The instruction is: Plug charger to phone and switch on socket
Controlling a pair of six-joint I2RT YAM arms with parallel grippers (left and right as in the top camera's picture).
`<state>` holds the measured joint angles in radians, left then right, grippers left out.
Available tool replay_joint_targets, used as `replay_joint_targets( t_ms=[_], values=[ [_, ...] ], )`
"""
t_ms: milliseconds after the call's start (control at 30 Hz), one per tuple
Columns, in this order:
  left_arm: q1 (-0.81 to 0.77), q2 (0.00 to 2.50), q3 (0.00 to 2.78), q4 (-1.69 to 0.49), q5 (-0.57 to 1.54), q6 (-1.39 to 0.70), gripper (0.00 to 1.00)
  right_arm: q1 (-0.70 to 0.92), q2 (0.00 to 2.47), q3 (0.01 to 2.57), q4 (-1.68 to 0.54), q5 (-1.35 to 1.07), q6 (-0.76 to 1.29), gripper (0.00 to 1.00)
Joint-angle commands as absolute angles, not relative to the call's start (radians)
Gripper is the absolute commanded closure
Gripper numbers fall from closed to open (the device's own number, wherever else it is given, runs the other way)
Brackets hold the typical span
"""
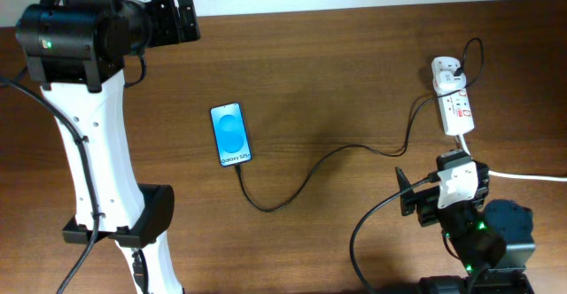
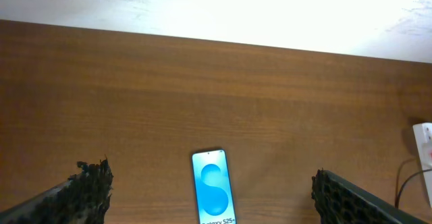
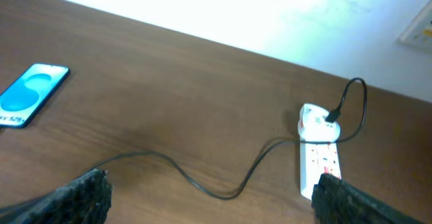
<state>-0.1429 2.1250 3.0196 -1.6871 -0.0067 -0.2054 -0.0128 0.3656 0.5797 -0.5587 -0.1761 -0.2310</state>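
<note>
The phone [image 1: 231,135] lies flat on the wooden table, blue screen up; it also shows in the left wrist view [image 2: 214,194] and the right wrist view [image 3: 30,94]. The charger [image 1: 310,172], a thin black cable, runs from the white socket [image 1: 454,99] in a curve to the phone's near short edge, where its tip meets the phone. The cable [image 3: 202,183] and socket [image 3: 318,156] show in the right wrist view. My left gripper [image 1: 182,15] is open and empty, high behind the phone [image 2: 210,187]. My right gripper [image 1: 452,163] is open and empty just in front of the socket [image 3: 212,190].
A thick white cord [image 1: 523,176] leaves the socket's near end and runs off to the right. A white plug with a looped black lead sits in the socket's far end [image 1: 447,71]. A pale wall borders the table's far edge [image 2: 216,8].
</note>
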Motion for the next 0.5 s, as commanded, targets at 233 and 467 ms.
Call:
replay_joint_targets(
  t_ms=[233,467],
  values=[
    [-0.137,2.111,3.029,-1.688,0.001,-0.204,0.01,-0.005,0.181,0.316,-0.347,-0.172,-0.231,0.01],
    [-0.137,2.111,3.029,-1.688,0.001,-0.204,0.01,-0.005,0.086,0.22,-0.271,-0.172,-0.231,0.01]
  ],
)
